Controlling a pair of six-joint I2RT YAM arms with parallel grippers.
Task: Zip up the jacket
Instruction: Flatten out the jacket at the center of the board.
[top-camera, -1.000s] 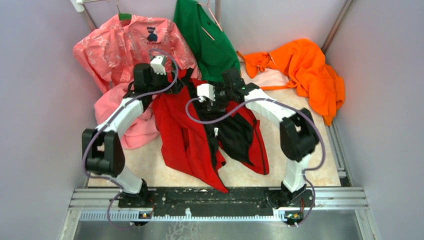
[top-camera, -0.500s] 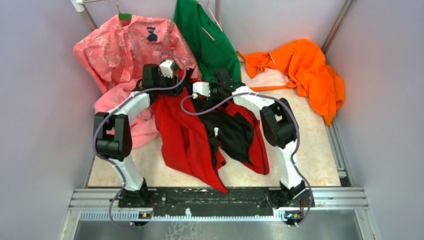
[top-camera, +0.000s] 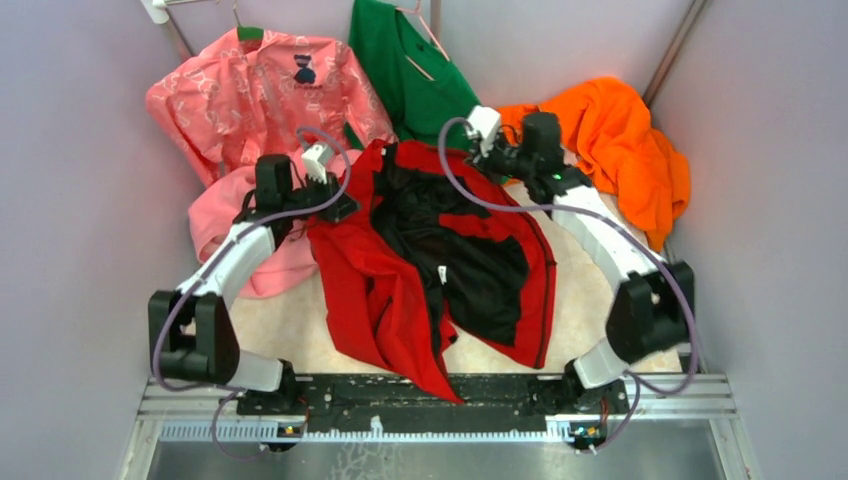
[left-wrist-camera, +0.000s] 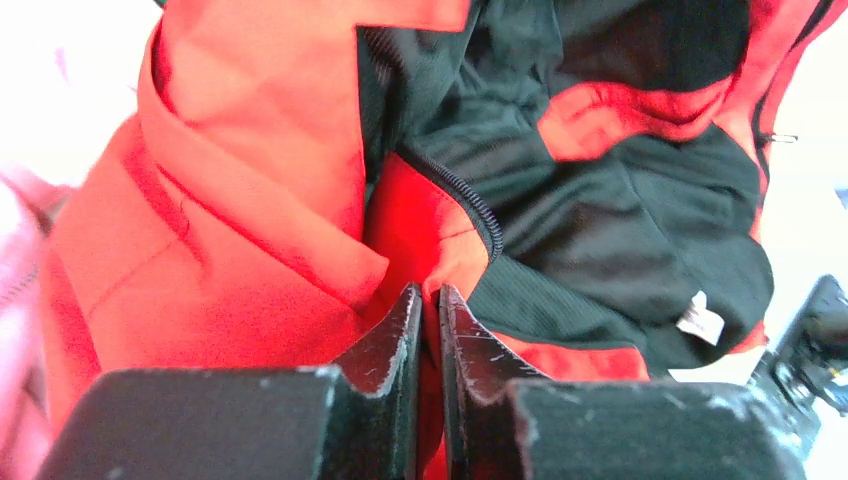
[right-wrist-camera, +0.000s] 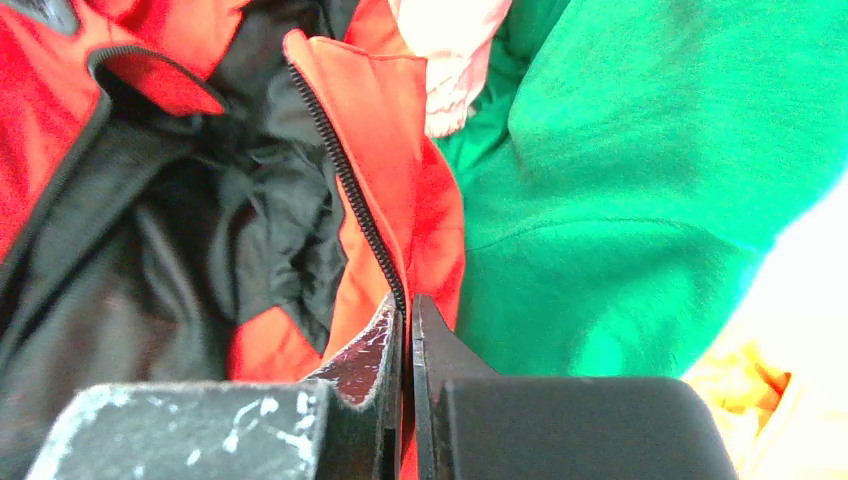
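Table (top-camera: 290, 320): pale marbled top between grey walls.
Centre: red jacket (top-camera: 380, 290) lies spread open, dark lining up.
Left: pink fleece garment (top-camera: 285, 260), crumpled, touching the jacket's edge.
Far right: orange garment (top-camera: 630, 140), heaped by the wall.

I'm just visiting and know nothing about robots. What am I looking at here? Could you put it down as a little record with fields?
Garment: red jacket, lying open on the table, dark lining showing
Zipper: undone; zipper teeth run along a loose front edge
Left gripper: shut on the jacket's red fabric
Right gripper: shut on the jacket's edge, right at the zipper teeth
Nearby: green garment, orange garment, pink patterned shirt
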